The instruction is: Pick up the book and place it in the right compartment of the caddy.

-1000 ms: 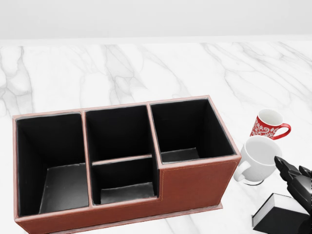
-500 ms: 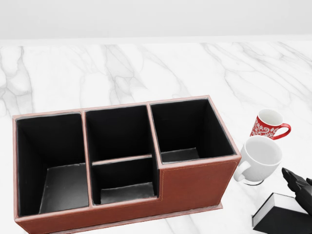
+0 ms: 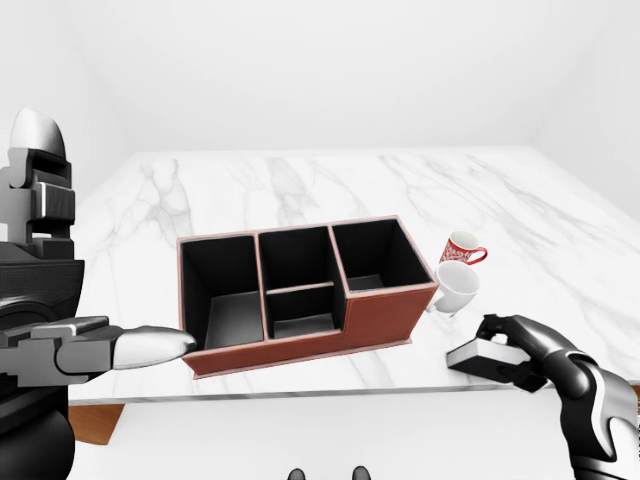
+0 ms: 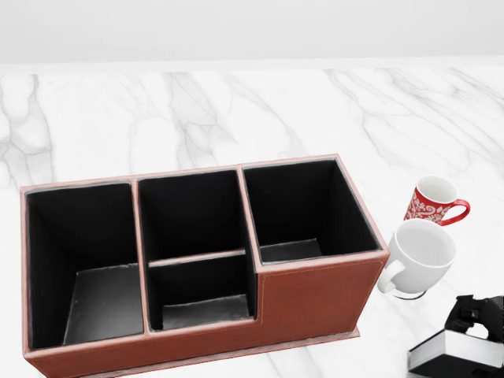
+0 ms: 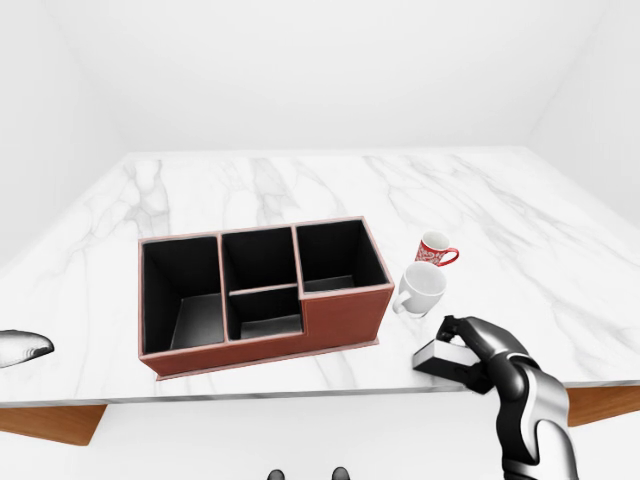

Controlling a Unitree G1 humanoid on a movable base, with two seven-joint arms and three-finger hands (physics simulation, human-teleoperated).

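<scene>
- On the white, grey-veined marble table (image 3: 300, 180), which fills most of every view, all the other things stand near its lower edge.
- The reddish-brown leather caddy (image 4: 315, 299) with black lining is the biggest thing there: a wide compartment at the left, a middle bay split in two by a low divider, and a right compartment that holds nothing.
- The robot's left hand (image 3: 110, 350), grey and black with silver fingertips, reaches in from the left edge of the left-eye view, its fingers stretched out flat and holding nothing, left of the caddy.
- The robot's black right hand (image 5: 480, 345) sits at the lower right of the eye views, fingers curled over the book's top; whether they truly clamp it I cannot tell.
- The plain white mug (image 4: 417, 256) stands upright just beside the caddy's right end.
- The black-covered book with white page edges (image 4: 453, 350) is on the table to the right of the caddy and below the white mug, one end seemingly raised under the fingers.
- The red mug with white pattern (image 4: 433, 203) stands upright just above the white mug, touching or nearly so.
</scene>
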